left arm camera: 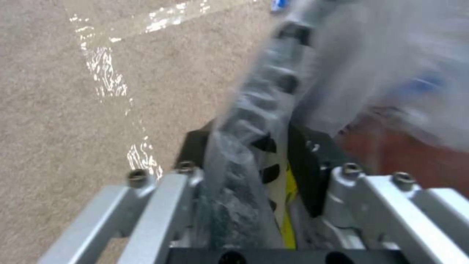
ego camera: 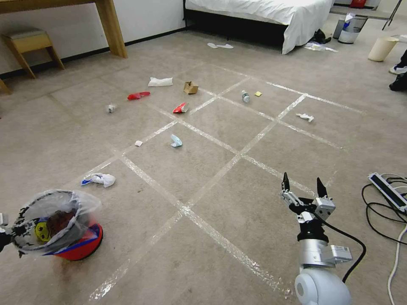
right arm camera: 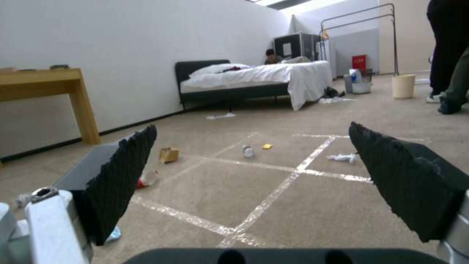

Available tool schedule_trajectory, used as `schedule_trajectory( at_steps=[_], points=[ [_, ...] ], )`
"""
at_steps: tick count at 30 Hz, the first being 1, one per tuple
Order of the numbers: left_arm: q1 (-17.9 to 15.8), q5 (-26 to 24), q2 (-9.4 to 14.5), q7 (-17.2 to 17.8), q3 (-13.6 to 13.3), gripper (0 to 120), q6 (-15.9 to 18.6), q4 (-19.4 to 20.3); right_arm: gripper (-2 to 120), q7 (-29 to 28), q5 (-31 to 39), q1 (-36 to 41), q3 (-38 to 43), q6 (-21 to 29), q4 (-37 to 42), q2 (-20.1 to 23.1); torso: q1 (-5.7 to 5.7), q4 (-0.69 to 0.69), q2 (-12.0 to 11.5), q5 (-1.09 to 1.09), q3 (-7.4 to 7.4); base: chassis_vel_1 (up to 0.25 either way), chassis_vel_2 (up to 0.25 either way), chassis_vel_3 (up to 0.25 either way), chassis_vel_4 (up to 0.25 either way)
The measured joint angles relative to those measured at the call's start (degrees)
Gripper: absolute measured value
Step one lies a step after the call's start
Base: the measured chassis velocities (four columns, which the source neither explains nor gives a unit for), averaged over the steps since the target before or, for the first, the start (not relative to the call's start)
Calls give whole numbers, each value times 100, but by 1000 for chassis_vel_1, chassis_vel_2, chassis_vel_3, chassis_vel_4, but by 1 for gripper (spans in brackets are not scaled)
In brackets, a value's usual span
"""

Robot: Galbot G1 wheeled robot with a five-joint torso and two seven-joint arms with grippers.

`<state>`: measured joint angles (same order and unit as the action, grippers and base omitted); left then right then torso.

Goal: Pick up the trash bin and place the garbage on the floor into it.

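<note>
The trash bin (ego camera: 78, 245) stands on the floor at the lower left, with a clear bag liner, a red and blue edge and a yellow smiley face. My left gripper (left arm camera: 254, 150) is closing on its black rim (left arm camera: 285, 79) and the liner; in the head view it sits at the left edge (ego camera: 3, 239). My right gripper (ego camera: 303, 184) is open and empty above the carpet at lower right. Garbage lies ahead: red wrappers (ego camera: 138, 95) (ego camera: 181, 108), a cardboard box (ego camera: 190, 87), a bottle (ego camera: 245, 96), a yellow scrap (ego camera: 257, 93), tissue wads (ego camera: 160, 81) (ego camera: 305, 117) and a white-blue wad (ego camera: 98, 179).
Tape lines (ego camera: 212, 235) cross the carpet. A bed (ego camera: 271, 17) stands at the back, a wooden desk leg (ego camera: 111, 27) and stool (ego camera: 29, 44) at back left. Grey bins (ego camera: 351, 29) and a beige bin (ego camera: 382, 48) are at back right. A power strip and cables (ego camera: 388, 192) lie at right.
</note>
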<state>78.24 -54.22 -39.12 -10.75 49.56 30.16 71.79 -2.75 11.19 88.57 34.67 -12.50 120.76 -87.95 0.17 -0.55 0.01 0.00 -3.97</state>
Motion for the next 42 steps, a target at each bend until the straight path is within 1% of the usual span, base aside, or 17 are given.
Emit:
schedule_trajectory(
  at_steps=[9, 17, 20, 22, 23, 25, 28, 30, 31, 33, 34, 37, 38, 39, 40, 41, 42],
  points=[
    [140, -27, 77, -83, 35, 5, 71, 167, 100, -1, -16, 28, -6, -1, 51, -7, 0, 0, 0, -3, 0, 0, 0, 0, 0],
    [311, -83, 61, -101, 226, 2, 144, 444, 100, -9, -5, 86, -26, -5, 126, 4, 1, -1, -2, -11, -2, 0, 0, 0, 0],
    [392, -107, 7, -97, 372, 1, 212, 611, 100, -14, 20, 100, -28, -6, 157, 35, 2, -1, -2, -12, -2, 0, 0, 0, 0],
    [480, -175, -144, 11, 597, 0, 264, 890, 100, -32, 63, 123, -41, -6, 197, 84, 2, -3, -3, -13, -3, 0, 0, 0, 0],
    [480, -175, -144, 11, 597, 0, 264, 890, 100, -32, 63, 123, -41, -6, 197, 84, 2, -3, -3, -13, -3, 0, 0, 0, 0],
    [560, -291, -380, 197, 864, 0, 279, 1236, 100, -47, 102, 165, -52, -6, 235, 139, 2, -1, -3, -4, -2, 0, 0, 0, 0],
    [589, -350, -526, 286, 966, 0, 280, 1448, 100, -54, 120, 195, -46, -7, 262, 160, 2, 0, -2, -1, -1, 0, 0, 0, 0],
    [648, -450, -992, 510, 1100, 0, 316, 2025, 100, -76, 163, 298, 32, -29, 363, 195, 2, -4, -2, -2, -1, 0, 0, 0, 0],
    [648, -450, -992, 510, 1100, 0, 316, 2025, 100, -76, 163, 298, 32, -29, 363, 195, 2, -4, -2, -2, -1, 0, 0, 0, 0],
    [723, -470, -1453, 740, 1193, 0, 383, 2561, 100, -93, 212, 327, 50, -35, 441, 248, 2, -3, -3, -2, -1, 0, 0, 0, 0],
    [723, -470, -1453, 740, 1193, 0, 383, 2561, 100, -93, 212, 327, 50, -35, 441, 248, 2, -3, -3, -2, -1, 0, 0, 0, 0],
    [910, -394, -2100, 1136, 1334, 0, 585, 3511, 100, -145, 303, 344, -4, -60, 476, 396, 1, -2, -2, 2, 0, 0, 0, 0, 0],
    [910, -394, -2100, 1136, 1334, 0, 585, 3511, 100, -145, 303, 344, -4, -60, 476, 396, 1, -2, -2, 2, 0, 0, 0, 0, 0],
    [1007, -343, -2356, 1311, 1372, 0, 677, 3880, 100, -159, 358, 352, -18, -96, 476, 469, 2, -2, -2, 1, 0, 0, 0, 0, 0],
    [1063, -303, -2505, 1396, 1382, 0, 721, 4086, 100, -162, 391, 354, -26, -112, 480, 507, 2, -2, -2, 2, 0, 0, 0, 0, 0],
    [1063, -303, -2505, 1396, 1382, 0, 721, 4086, 100, -162, 391, 354, -26, -112, 480, 507, 2, -2, -2, 2, 0, 0, 0, 0, 0],
    [1132, -263, -2720, 1490, 1385, 0, 750, 4332, 100, -163, 442, 363, -51, -138, 486, 567, 2, 0, -2, 2, 0, 0, 0, 0, 0]
  ],
)
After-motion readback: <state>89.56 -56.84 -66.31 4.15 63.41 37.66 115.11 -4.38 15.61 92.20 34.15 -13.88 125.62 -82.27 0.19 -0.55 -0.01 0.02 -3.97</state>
